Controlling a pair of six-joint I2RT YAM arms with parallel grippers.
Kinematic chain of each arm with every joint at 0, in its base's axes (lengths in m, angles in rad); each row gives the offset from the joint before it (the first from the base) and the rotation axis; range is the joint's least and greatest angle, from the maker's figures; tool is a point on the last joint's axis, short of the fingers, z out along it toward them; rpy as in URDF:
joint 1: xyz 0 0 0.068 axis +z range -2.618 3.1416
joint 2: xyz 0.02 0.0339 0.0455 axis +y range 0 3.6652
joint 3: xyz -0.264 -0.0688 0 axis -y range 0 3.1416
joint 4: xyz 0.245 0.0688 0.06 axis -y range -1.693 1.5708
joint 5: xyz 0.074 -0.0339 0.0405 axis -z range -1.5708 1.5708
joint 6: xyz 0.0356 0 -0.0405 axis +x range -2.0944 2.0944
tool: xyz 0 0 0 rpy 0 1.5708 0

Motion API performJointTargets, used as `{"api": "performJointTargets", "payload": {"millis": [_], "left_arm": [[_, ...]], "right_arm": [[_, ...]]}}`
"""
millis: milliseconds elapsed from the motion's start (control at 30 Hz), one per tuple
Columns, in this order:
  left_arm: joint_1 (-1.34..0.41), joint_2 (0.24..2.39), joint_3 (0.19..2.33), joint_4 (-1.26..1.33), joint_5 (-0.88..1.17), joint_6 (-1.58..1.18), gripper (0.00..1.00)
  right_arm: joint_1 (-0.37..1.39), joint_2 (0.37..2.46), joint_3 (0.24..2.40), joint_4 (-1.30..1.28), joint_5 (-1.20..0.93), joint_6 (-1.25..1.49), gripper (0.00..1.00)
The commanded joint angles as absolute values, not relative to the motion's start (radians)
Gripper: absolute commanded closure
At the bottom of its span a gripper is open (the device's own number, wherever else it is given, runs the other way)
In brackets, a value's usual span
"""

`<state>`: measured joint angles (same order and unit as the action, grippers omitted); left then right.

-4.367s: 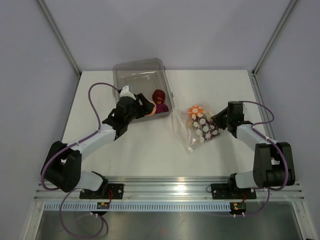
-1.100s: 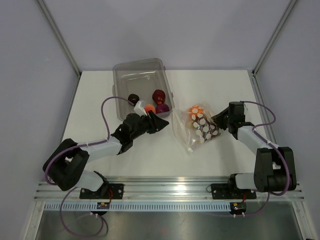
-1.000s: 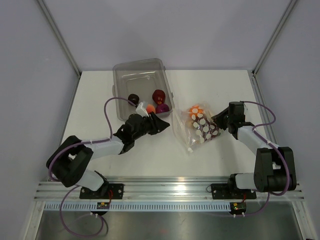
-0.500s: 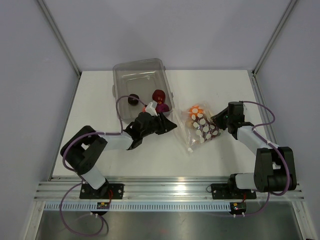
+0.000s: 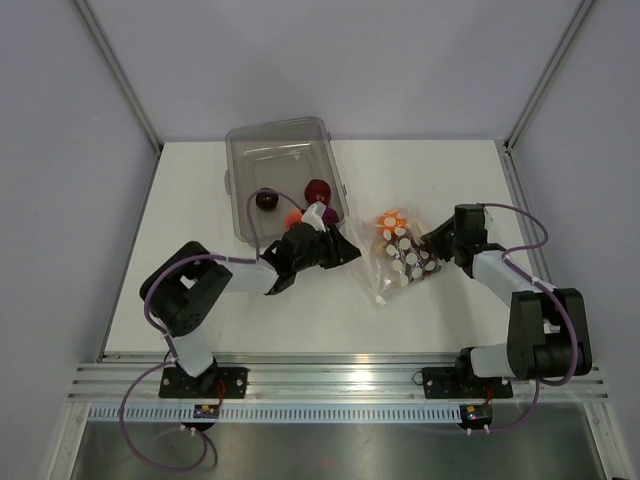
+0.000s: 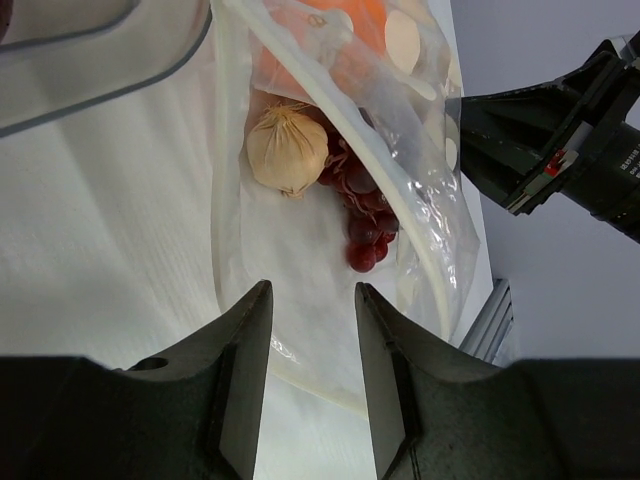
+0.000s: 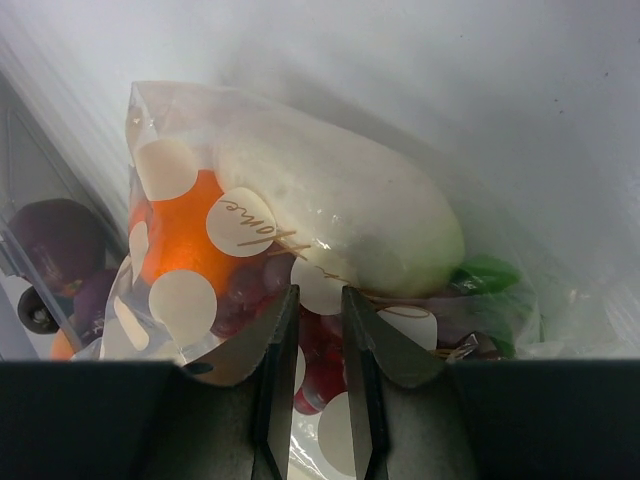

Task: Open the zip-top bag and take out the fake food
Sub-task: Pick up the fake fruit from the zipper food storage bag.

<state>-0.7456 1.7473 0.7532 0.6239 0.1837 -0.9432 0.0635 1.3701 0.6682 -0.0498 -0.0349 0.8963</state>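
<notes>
the clear white-dotted zip-top bag (image 5: 396,262) of plastic fake food (image 6: 287,150) lies on the white worktop (image 5: 440,180) beside the clear plastic bin (image 5: 275,150), the right end effector (image 7: 318,292) part open against the bag, the left end effector (image 6: 311,290) spread apart and empty at its mouth.

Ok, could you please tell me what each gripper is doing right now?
Left gripper: open, empty, at the mouth of the zip-top bag.
Right gripper: part open, at the zip-top bag.

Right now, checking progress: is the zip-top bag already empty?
No, the zip-top bag holds a beige piece, dark red grapes and an orange piece.
</notes>
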Motion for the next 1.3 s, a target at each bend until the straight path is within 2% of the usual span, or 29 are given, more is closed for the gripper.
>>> {"api": "performJointTargets", "payload": {"millis": [0,400,833,1267], "left_arm": [[-0.753,1.772,0.824,0.664,0.187,-0.937,0.58],[-0.787,1.884,0.939,0.618,0.163,-0.937,0.56],[-0.802,1.940,1.048,0.460,0.057,-0.900,0.41],[-0.805,2.019,1.134,0.396,0.003,-0.902,0.38]], "right_arm": [[0.072,1.393,0.698,-0.044,-0.008,0.888,0.69],[0.084,1.440,0.715,-0.031,-0.006,0.893,0.70],[0.095,1.460,0.718,-0.028,0.015,0.891,0.70],[0.107,1.485,0.716,-0.023,0.018,0.888,0.71]]}}
